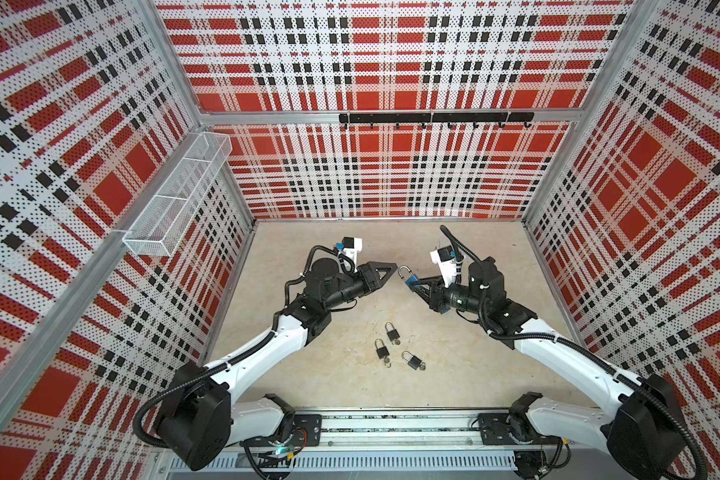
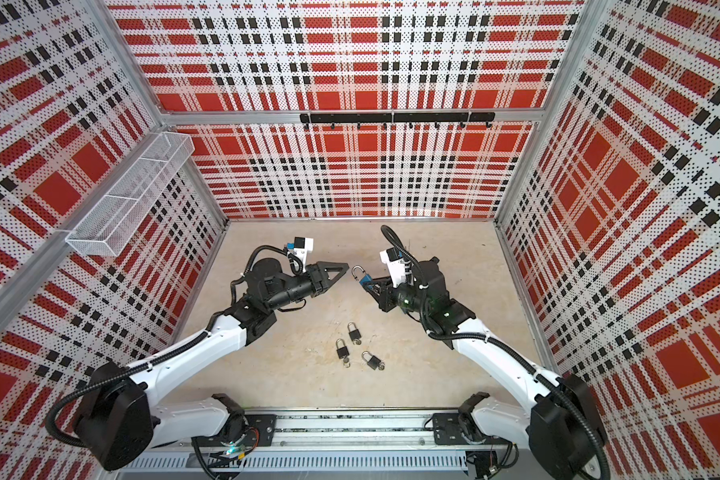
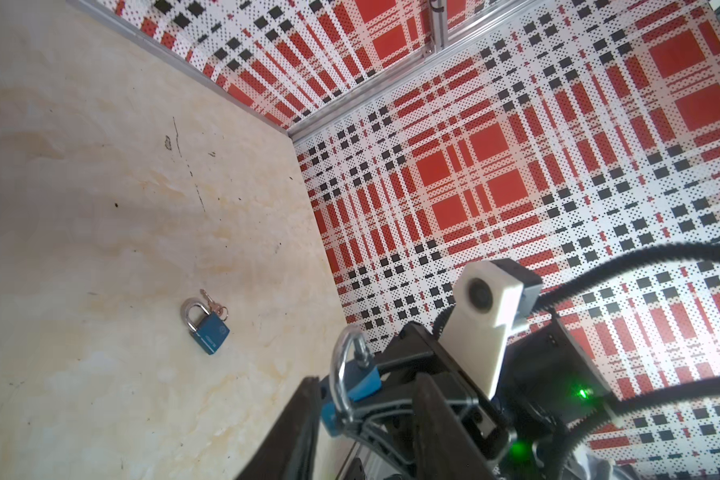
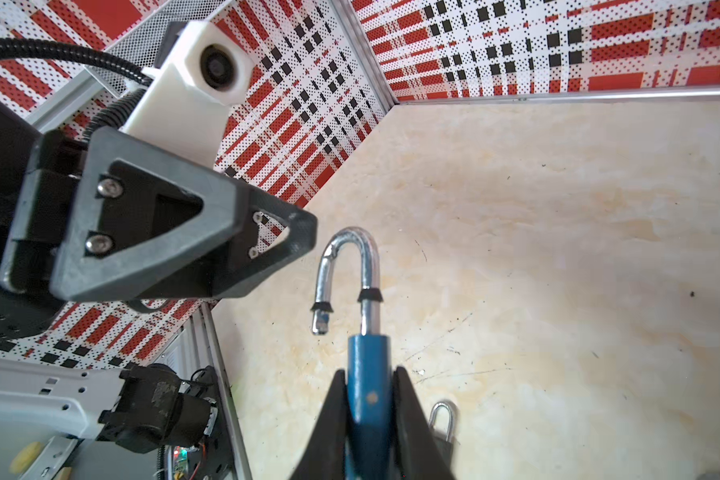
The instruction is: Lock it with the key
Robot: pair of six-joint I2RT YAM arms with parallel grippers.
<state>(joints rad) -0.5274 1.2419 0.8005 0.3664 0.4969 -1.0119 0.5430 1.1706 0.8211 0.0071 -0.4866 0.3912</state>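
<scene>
Padlock [image 4: 368, 374] clamped by right jaws, left jaws unclear, wrist views show shackle [image 4: 368, 270] open

**Five padlocks, two arms, one basket**

Five padlocks in all. Three are black, on the counter [image 1: 350, 249] in both top views: the rear black padlock [image 1: 390, 332], the middle black padlock [image 1: 380, 349] and the front black padlock [image 1: 412, 360]. Two are blue: the held blue padlock [image 4: 368, 374] and the loose blue padlock [image 3: 211, 332], which has one bunch of keys [image 3: 215, 306] beside it, too small to count. There are two end effectors, the left end effector [image 1: 391, 267] and the right end effector [image 1: 414, 284]. One wire basket [image 1: 175, 195] has three compartments. There is one hook rail [image 1: 435, 117].
</scene>
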